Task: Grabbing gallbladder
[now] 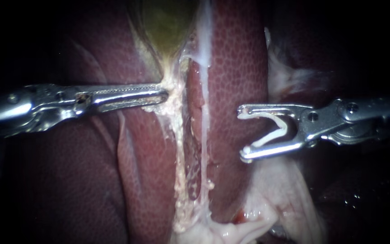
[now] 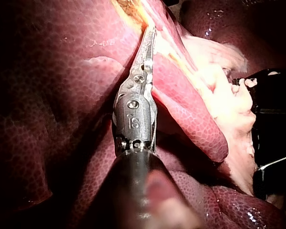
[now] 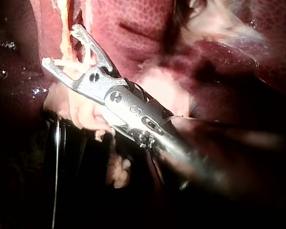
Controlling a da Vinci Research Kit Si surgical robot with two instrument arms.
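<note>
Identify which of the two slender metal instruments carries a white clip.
The right instrument, entering from the right: a white V-shaped clip sits held between its spread jaws. The left instrument carries none.

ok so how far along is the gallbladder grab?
Done: the left instrument is at the pale tissue just under the gallbladder.
In hand: its tip touches that tissue, but a firm grip doesn't show.
The right instrument hangs apart over the liver, a white clip held between its jaws.
Left: a confirmed hold.
</note>
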